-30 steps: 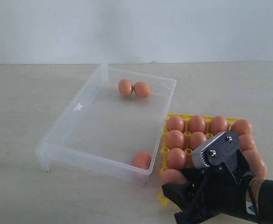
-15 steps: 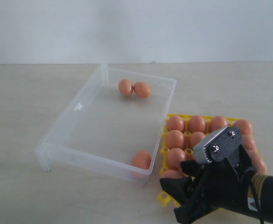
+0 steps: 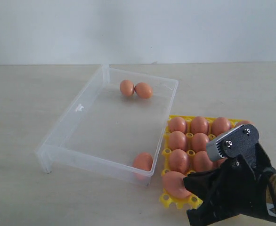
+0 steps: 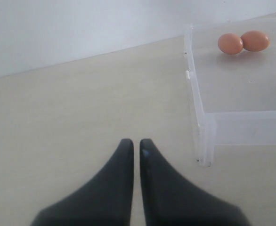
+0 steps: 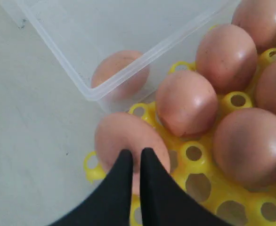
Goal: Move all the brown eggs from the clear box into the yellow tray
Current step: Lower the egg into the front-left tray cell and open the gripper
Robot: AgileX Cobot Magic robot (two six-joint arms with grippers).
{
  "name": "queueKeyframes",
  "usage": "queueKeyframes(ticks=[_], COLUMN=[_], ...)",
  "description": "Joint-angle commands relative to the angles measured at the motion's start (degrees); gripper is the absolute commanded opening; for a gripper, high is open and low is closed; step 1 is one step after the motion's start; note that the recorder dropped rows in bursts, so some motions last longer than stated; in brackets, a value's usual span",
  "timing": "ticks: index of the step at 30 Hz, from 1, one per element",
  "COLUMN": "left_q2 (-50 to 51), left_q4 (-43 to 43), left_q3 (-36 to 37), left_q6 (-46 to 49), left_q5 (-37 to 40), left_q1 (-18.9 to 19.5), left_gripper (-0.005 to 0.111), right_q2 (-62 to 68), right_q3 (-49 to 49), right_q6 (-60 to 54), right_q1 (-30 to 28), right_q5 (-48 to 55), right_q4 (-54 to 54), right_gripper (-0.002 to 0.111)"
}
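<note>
The clear box (image 3: 72,117) holds three brown eggs: two touching at its far end (image 3: 127,87) (image 3: 143,90) and one in its near corner (image 3: 143,161). Several more eggs fill the yellow tray (image 3: 168,200) right of the box. One egg (image 5: 117,134) sits in the tray's near-left corner cell. My right gripper (image 5: 137,153) is shut just above that egg, nothing between its fingers; in the exterior view it stands at the tray's near side (image 3: 193,181). My left gripper (image 4: 136,143) is shut over bare table beside the box (image 4: 194,89), out of the exterior view.
The box and tray rest on a pale wooden table (image 3: 25,94) with a white wall behind. The box's near corner almost touches the tray's left edge. The right arm's black body (image 3: 241,188) hides the tray's near-right cells.
My right gripper has drawn back to the right, off the tray's near-left corner, uncovering the egg now resting in that corner cell. The eggs in the box have not moved.
</note>
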Motion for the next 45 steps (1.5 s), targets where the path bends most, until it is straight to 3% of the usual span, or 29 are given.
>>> queueKeyframes(ticks=[1, 4, 9, 15, 28, 45], left_q2=[-0.22, -0.22, -0.22, -0.22, -0.22, -0.22], left_q4=[-0.01, -0.01, -0.01, -0.01, -0.01, -0.01], left_q3=[0.23, 0.23, 0.23, 0.23, 0.23, 0.23], left_q6=[-0.61, -0.61, -0.61, -0.61, -0.61, -0.61], left_q5=[-0.22, -0.22, -0.22, -0.22, -0.22, -0.22], left_q1=[0.21, 0.21, 0.21, 0.21, 0.21, 0.21], left_gripper=[0.004, 0.004, 0.004, 0.004, 0.004, 0.004], right_q2=[-0.36, 2.52, 5.52, 5.54, 5.54, 8.61], right_q3=[-0.01, -0.01, -0.01, -0.01, -0.01, -0.01], right_q6=[1.31, -0.81, -1.65, -2.77, -15.32, -15.29], right_q1=[-0.08, -0.08, -0.08, -0.08, -0.08, -0.08], right_q5=[2.44, 5.34, -2.20, -2.00, -0.70, -6.41], right_q4=[-1.20, -1.11, 0.04, 2.14, 11.44, 11.89], right_gripper=[0.000, 0.000, 0.000, 0.000, 0.000, 0.000])
